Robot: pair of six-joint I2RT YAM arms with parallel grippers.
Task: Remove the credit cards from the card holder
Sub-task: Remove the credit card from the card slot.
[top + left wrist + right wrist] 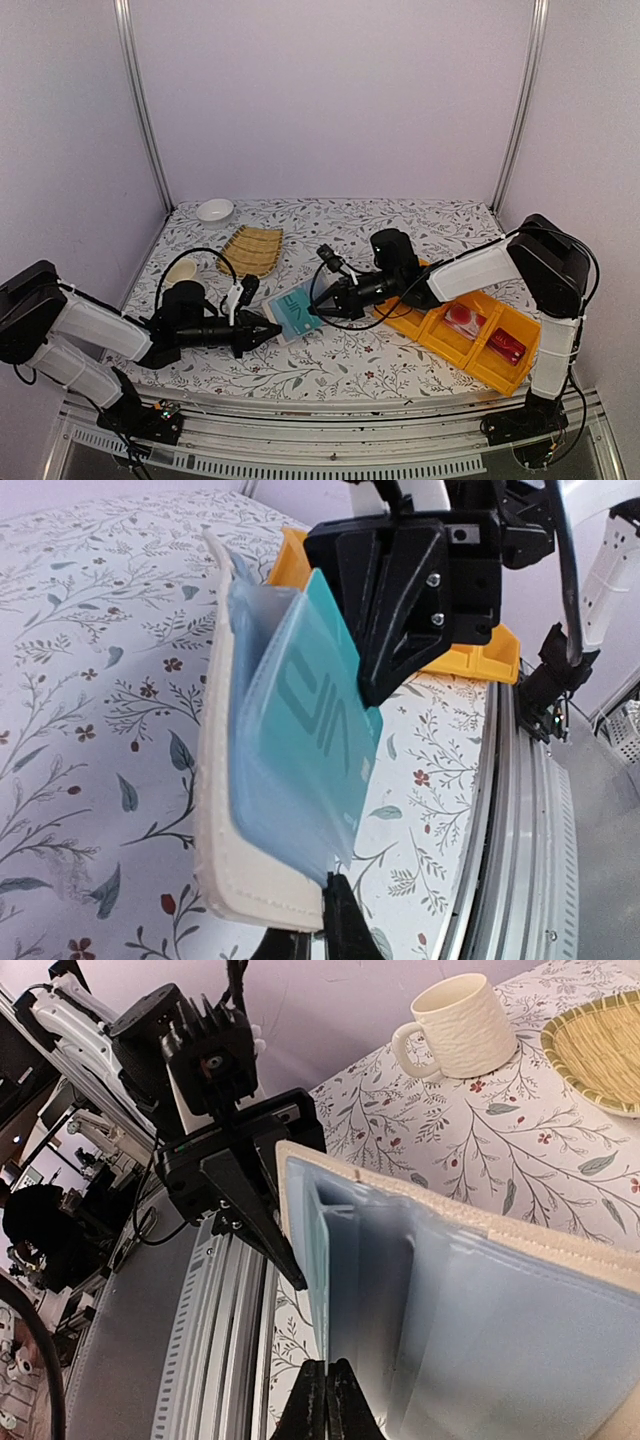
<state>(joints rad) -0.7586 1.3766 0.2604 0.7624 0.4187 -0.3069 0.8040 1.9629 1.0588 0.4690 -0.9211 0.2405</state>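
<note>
The card holder (225, 810) stood open and tipped up at mid-table, between the two arms, with its blue pockets facing the left wrist. The left gripper (268, 330) had its jaws drawn narrow at the holder's near edge. It seemed to be pinching that edge, though the contact itself was hard to make out. A teal card (320, 710) poked out of a pocket at a slant, and the right gripper (325, 1405) was clamped tight on its far end. A yellow tray (470, 350) lay beside that arm.
</note>
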